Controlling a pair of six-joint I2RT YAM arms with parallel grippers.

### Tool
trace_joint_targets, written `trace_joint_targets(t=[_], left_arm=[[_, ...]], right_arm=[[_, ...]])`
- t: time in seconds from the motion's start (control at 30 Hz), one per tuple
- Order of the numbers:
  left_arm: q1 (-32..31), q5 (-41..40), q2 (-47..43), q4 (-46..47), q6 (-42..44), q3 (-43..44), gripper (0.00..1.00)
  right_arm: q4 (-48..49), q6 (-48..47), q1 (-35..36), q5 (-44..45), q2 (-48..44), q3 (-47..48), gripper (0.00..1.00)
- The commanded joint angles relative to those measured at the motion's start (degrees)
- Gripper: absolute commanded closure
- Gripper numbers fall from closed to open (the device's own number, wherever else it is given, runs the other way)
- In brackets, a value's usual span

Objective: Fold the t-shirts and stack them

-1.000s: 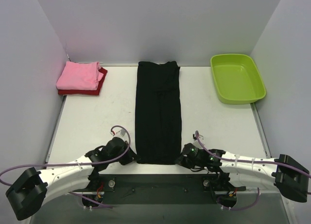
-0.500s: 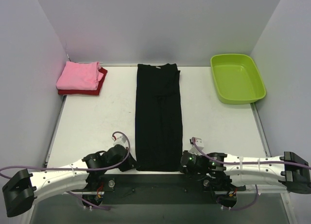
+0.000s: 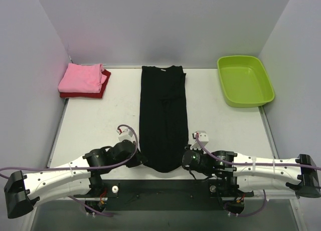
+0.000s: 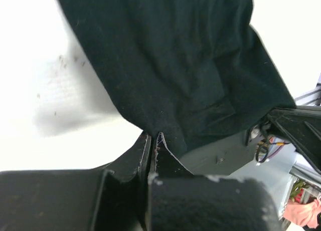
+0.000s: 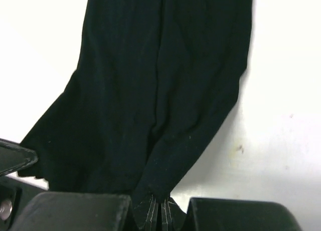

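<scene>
Both pincers grip the near hem of the black shirt, set for a fold.

At far left the pink t-shirt [image 3: 83, 76] sits folded on the dark red t-shirt [image 3: 86, 94], a stack the third will likely join. The left gripper [image 3: 142, 161] is pinched tight on the near-left hem corner of the black t-shirt [image 3: 163, 110], which lies as a narrow strip down the middle of the table [image 3: 100, 126]. The right gripper [image 3: 184, 161] is clamped on the near-right corner. Gripping both corners, I'd say, keeps the hem spread so it can be carried toward the collar.
</scene>
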Motion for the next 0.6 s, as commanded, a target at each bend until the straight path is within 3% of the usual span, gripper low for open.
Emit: trace_joint_targets(t=[0.0,0.17,0.33,0.57], left_arm=[[2.81,-2.01,0.99,-2.92,4.78,5.31,1.00],[11.15,3.25,2.13,-0.29,10.39,6.72,1.00],[23.63,10.64,8.62,5.06,16.65,9.53,1.00],[29.01,19.26,21.02,13.86,20.95,15.32,1.00]], right_arm=[[-3.06,-6.86,-2.87,5.99,1.63,4.27,1.00],[-1.66,-13.28,-11.74,5.03,1.02,5.33,1.00],[3.78,-21.01,-20.71,0.04,4.18,7.08,1.00],[12.14,-25.85,-29.94,-8.06,14.54,11.99,1.00]])
